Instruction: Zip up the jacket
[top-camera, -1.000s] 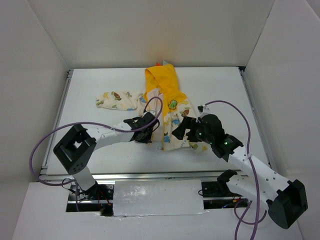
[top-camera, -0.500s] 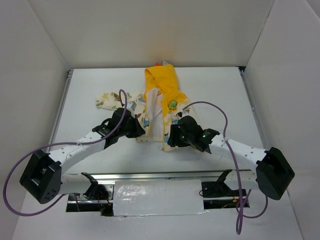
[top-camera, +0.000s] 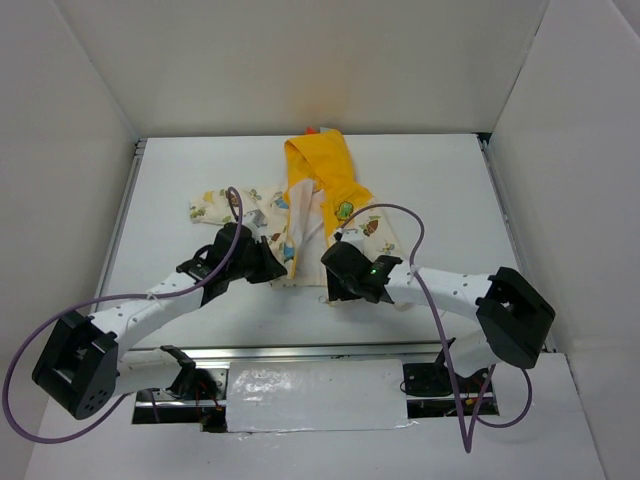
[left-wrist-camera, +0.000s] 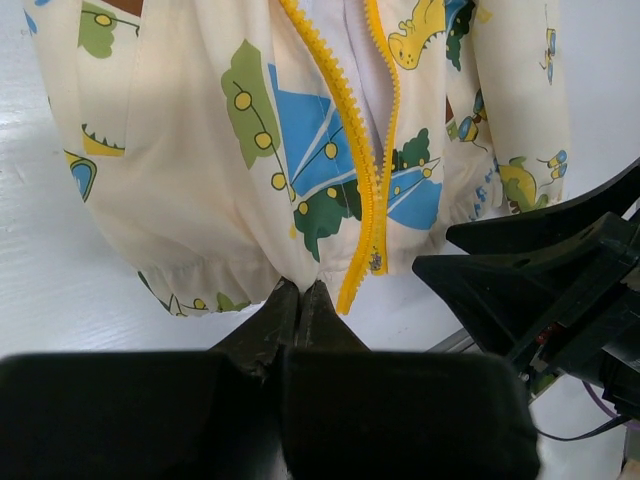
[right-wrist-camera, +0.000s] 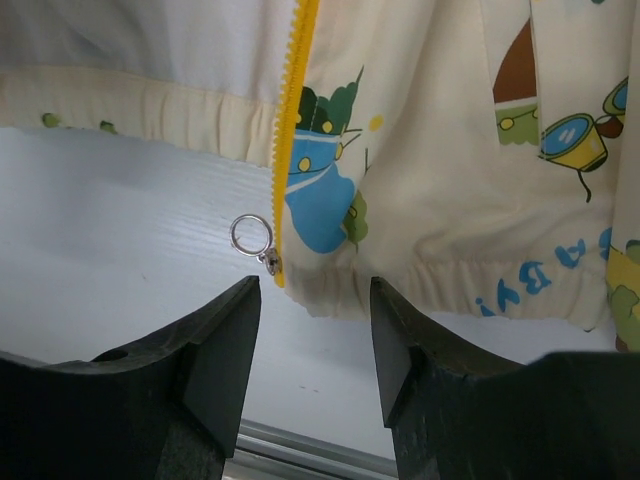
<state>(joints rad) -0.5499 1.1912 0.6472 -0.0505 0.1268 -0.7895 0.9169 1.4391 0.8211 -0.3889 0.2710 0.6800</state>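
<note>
overhead, right gripper (top-camera: 332, 275) hides jacket (top-camera: 300, 215) hem, zipper (right-wrist-camera: 290, 120) bottom.

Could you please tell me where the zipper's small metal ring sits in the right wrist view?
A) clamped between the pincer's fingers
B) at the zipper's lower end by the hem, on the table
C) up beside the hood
B: the ring hangs off the bottom of the yellow zipper at the jacket hem, lying on the white table ahead of the open right pincer.
</note>
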